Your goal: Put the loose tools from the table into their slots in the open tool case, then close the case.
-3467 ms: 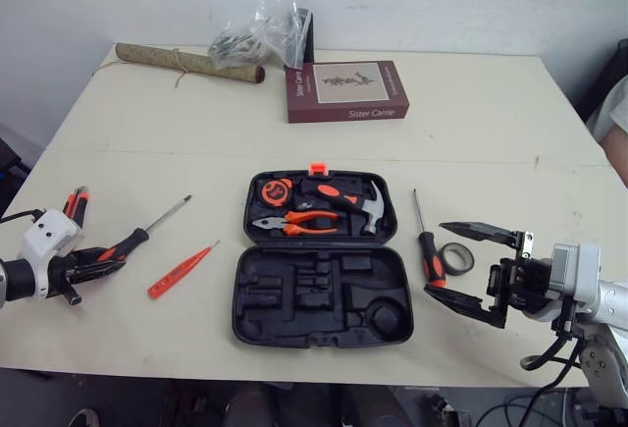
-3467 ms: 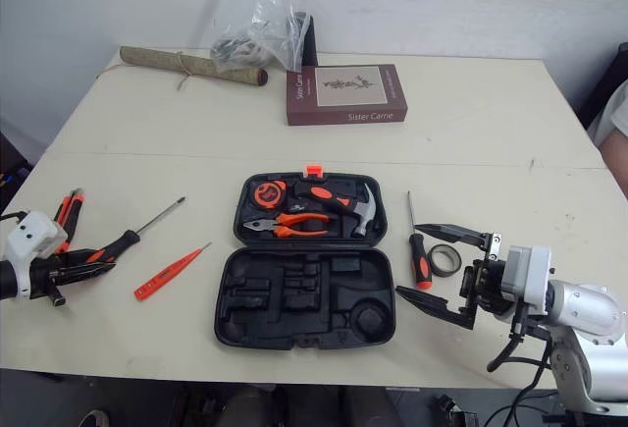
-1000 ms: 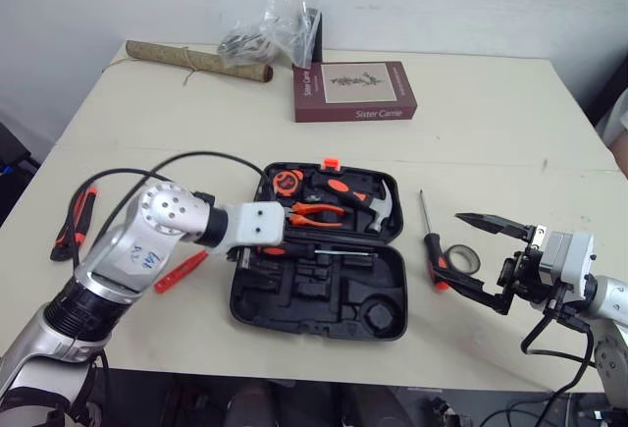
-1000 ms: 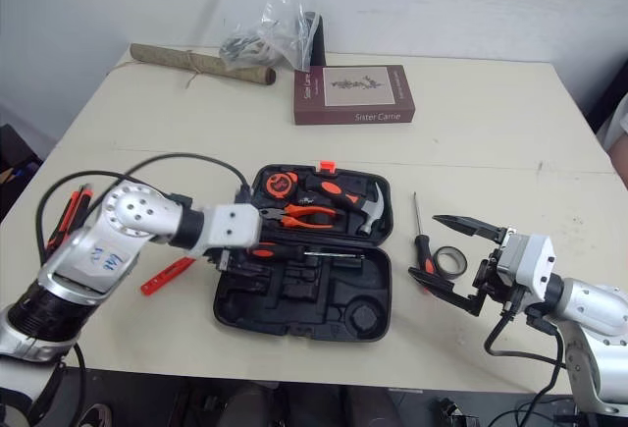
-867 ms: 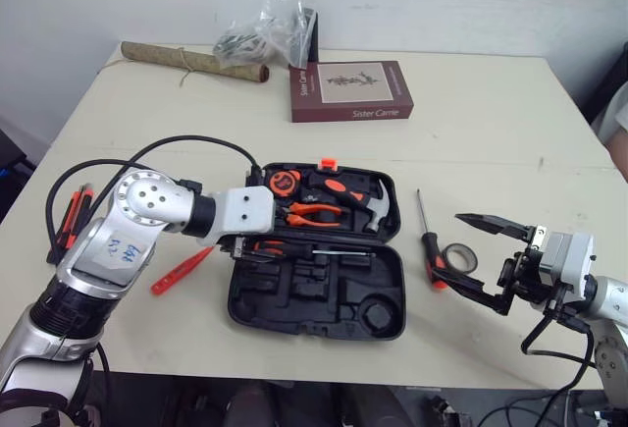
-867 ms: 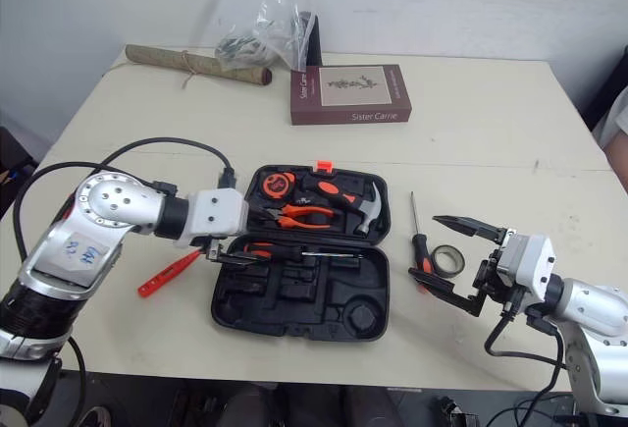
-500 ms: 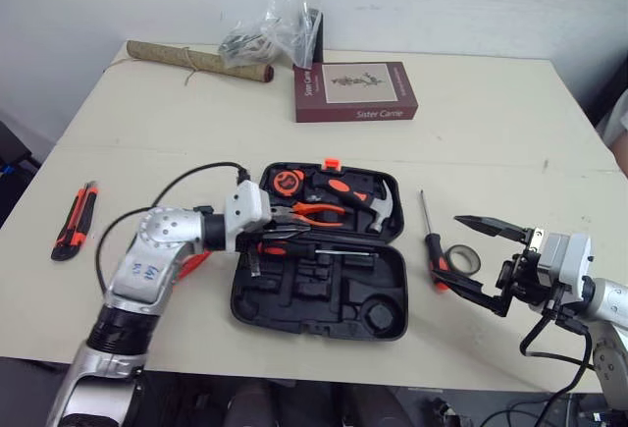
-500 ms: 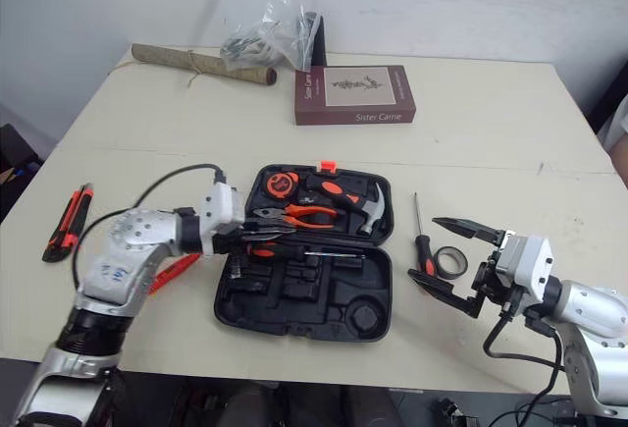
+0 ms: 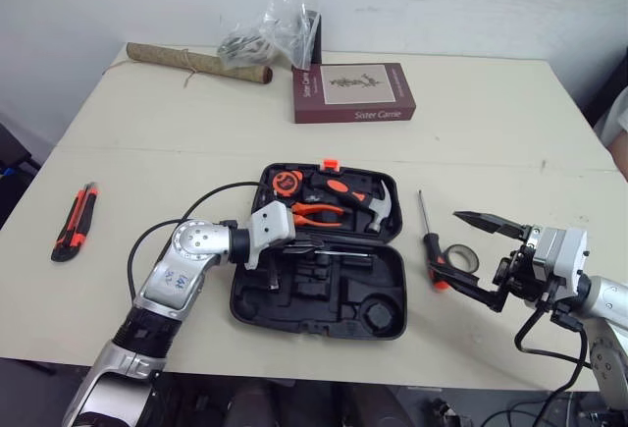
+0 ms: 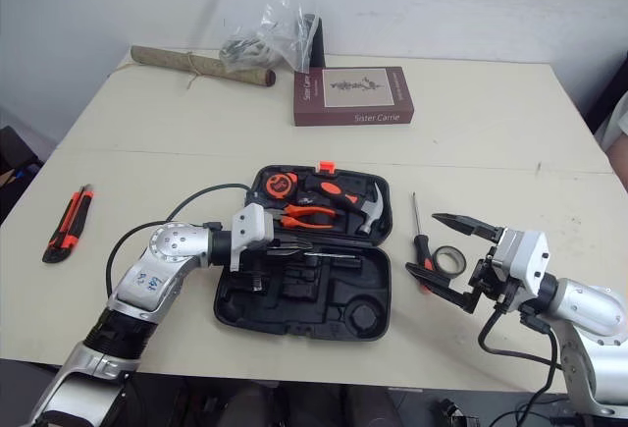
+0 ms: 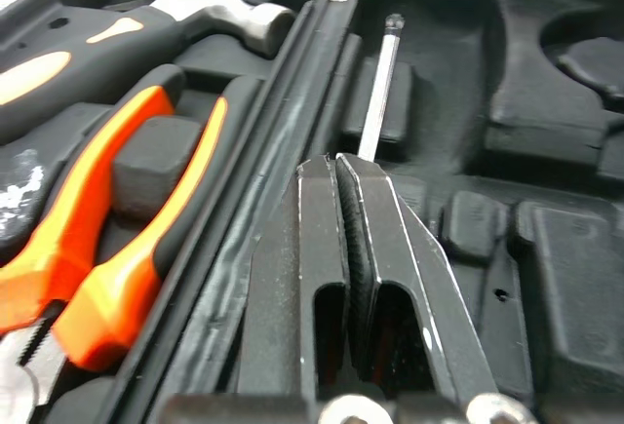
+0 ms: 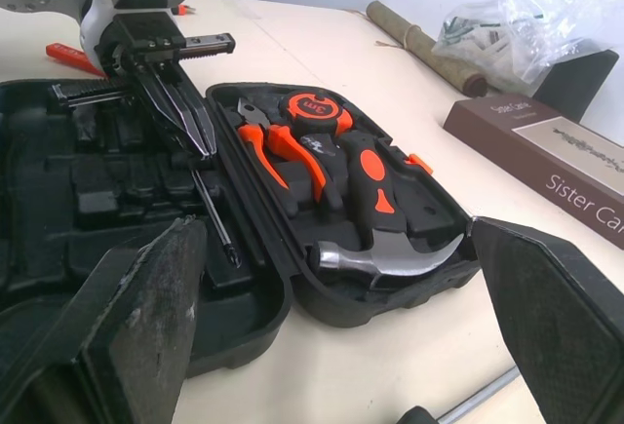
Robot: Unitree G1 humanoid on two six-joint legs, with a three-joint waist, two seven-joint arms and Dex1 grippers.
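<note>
Two black fingers of the left gripper (image 11: pixel 336 163) are shut on nothing above a screwdriver (image 11: pixel 379 88), its shaft lying in the open tool case (image 9: pixel 324 299) beside the hinge, at centre frame. The right gripper (image 9: pixel 444 241) is spread wide at lower right, near another screwdriver (image 9: pixel 431 244) and a tape roll (image 9: pixel 459 257) on the table (image 9: pixel 491 133).

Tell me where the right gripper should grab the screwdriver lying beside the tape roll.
Probably best: take the screwdriver by its thick black-and-orange handle, the end nearest the robot, from above with the right gripper, jaws across it. It lies flat with the thin shaft pointing away, and the tape roll crowds the handle's right side.
</note>
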